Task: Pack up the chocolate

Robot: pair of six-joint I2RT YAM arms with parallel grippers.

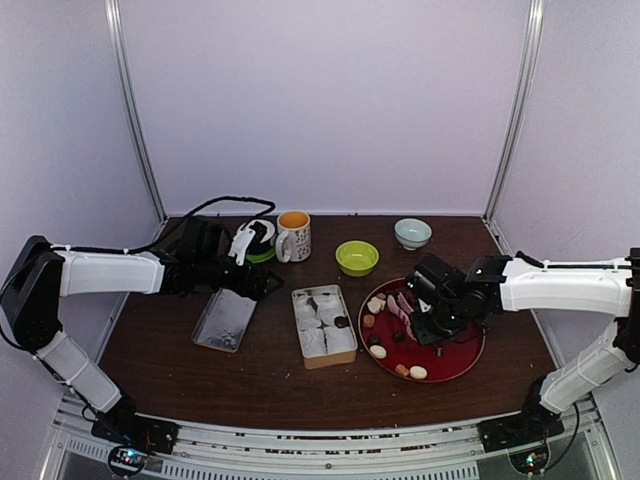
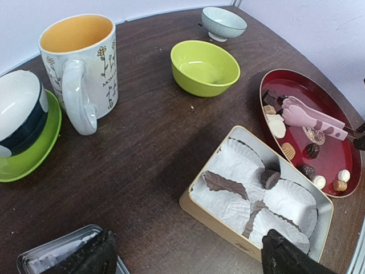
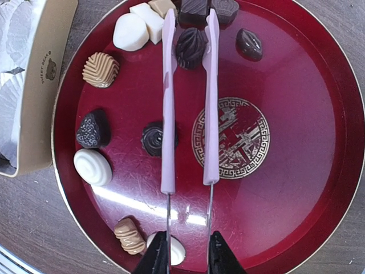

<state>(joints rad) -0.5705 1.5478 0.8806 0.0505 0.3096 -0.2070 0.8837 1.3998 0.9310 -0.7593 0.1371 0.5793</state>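
Bright even light, soft shadows, glare on red plate (image 3: 302, 142)

Robot lab test cell, not a home — plain pale walls (image 1: 320, 100) on aluminium posts (image 1: 130, 110) box in a dark table (image 1: 270, 385). Left arm (image 1: 105, 272) and right arm (image 1: 560, 285) sit bolted to a metal rail (image 1: 330, 448) at its near edge, with a loose cable (image 1: 215, 205). Mug (image 1: 294, 236) and green bowl (image 1: 357, 257) — staged props.
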